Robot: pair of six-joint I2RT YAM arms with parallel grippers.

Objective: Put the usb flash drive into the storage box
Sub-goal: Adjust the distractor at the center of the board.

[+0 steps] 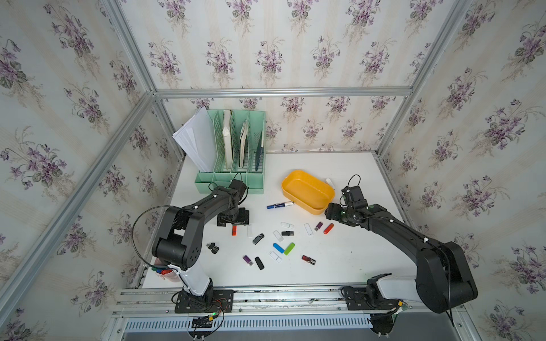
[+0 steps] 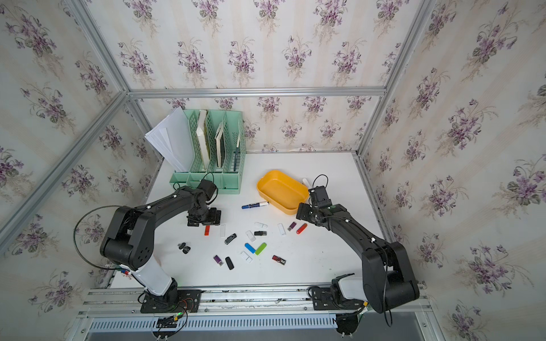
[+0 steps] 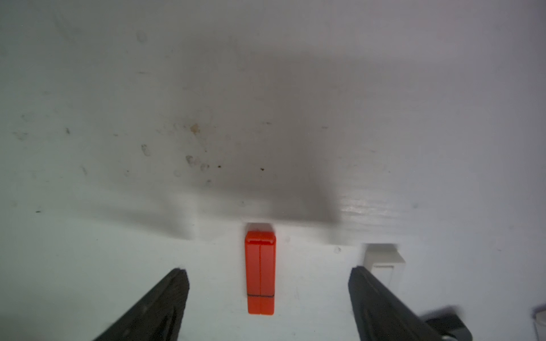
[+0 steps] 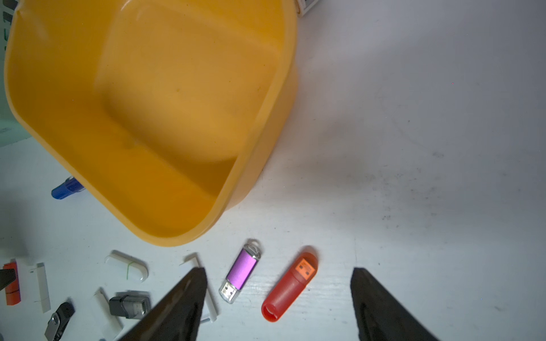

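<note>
White tabletop (image 3: 118,88) below; my left gripper (image 3: 269,269) hangs spread and empty, orange flash drive (image 3: 260,295) centred between its jaws, long axis crosswise to closing.

We see a white table (image 1: 339,177). Mint file organizer (image 1: 206,178) at 11 o'clock, yellow storage box (image 1: 307,189) at 1, blue marker (image 1: 279,205) just beside the box's 8 o'clock corner. Scattered mid-table: orange usb flash drive (image 1: 234,230) at 9, red drive (image 1: 328,228) at 3, green drive (image 1: 289,248) toward 6.
</note>
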